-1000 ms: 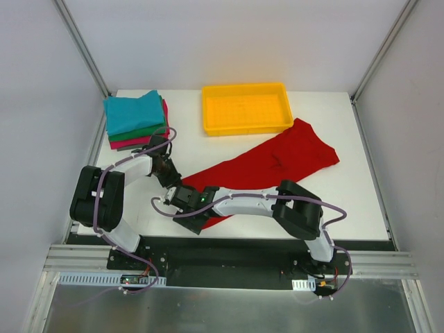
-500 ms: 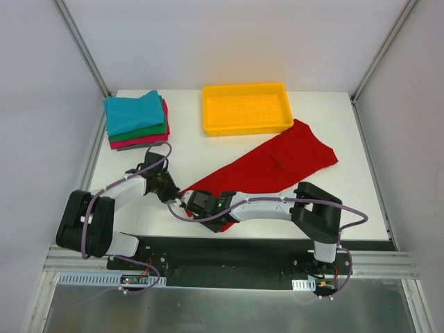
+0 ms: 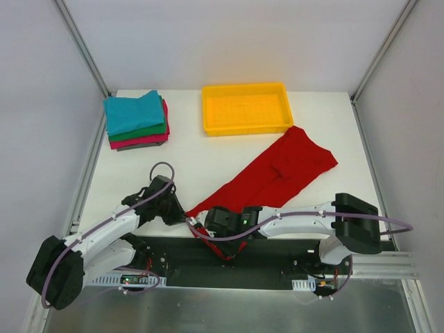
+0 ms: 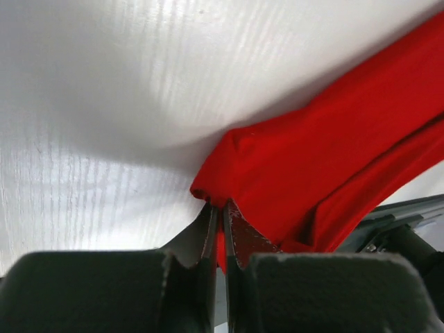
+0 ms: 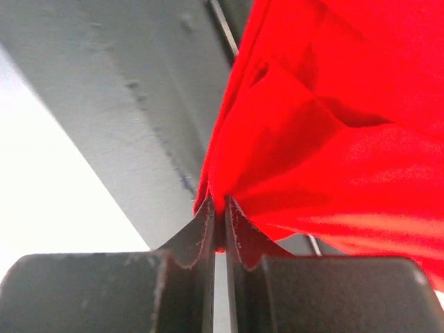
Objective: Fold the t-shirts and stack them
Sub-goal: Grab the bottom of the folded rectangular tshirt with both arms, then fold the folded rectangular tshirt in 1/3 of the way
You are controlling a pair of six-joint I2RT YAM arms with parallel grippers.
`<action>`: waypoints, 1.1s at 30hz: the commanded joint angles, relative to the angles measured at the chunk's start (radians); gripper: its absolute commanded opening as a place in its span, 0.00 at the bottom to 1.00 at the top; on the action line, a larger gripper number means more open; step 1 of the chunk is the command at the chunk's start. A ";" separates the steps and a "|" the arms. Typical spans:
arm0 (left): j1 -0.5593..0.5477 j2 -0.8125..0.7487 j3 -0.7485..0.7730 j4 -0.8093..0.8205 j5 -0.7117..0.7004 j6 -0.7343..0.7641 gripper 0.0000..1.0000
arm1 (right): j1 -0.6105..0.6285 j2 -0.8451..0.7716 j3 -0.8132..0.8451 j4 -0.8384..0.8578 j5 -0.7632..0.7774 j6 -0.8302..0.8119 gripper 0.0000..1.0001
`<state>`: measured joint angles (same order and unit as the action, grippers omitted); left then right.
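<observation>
The stack (image 3: 137, 121) of folded shirts sits far left. The left gripper (image 4: 220, 208) pinches the red shirt's (image 3: 284, 166) near corner. Just beside it, the right gripper (image 5: 218, 206) clamps a bunched edge hanging past the table's (image 3: 201, 159) front. Such thin bites may slip when pulled apart, letting the cloth slide off.

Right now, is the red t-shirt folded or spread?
Neither: the red t-shirt lies bunched in a diagonal strip, its near end pinched by the left gripper and right gripper.

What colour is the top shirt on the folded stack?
Top shirt is teal, clearest in the top external view.
</observation>
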<state>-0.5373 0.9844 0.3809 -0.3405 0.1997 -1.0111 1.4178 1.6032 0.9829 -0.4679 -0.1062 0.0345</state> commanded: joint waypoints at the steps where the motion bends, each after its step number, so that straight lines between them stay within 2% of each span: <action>1: -0.004 -0.105 0.015 -0.064 -0.062 -0.029 0.00 | 0.007 -0.106 -0.024 0.138 -0.196 0.091 0.01; 6: -0.004 -0.132 0.081 -0.104 -0.085 0.003 0.00 | 0.003 -0.124 -0.010 0.117 -0.158 0.110 0.01; 13: -0.009 -0.032 0.246 -0.111 -0.124 0.049 0.00 | -0.065 -0.218 -0.078 0.049 -0.047 0.177 0.01; 19: -0.059 0.104 0.403 -0.092 -0.157 0.078 0.00 | -0.207 -0.350 -0.154 0.017 -0.013 0.199 0.01; 26: -0.127 0.377 0.640 -0.043 -0.167 0.098 0.00 | -0.428 -0.531 -0.227 -0.063 0.002 0.189 0.01; 33: -0.139 0.638 0.906 -0.038 -0.151 0.135 0.00 | -0.654 -0.571 -0.221 -0.121 0.039 0.122 0.01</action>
<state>-0.6689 1.5261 1.1587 -0.3985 0.0650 -0.9199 0.8440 1.0458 0.7544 -0.5308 -0.1055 0.1997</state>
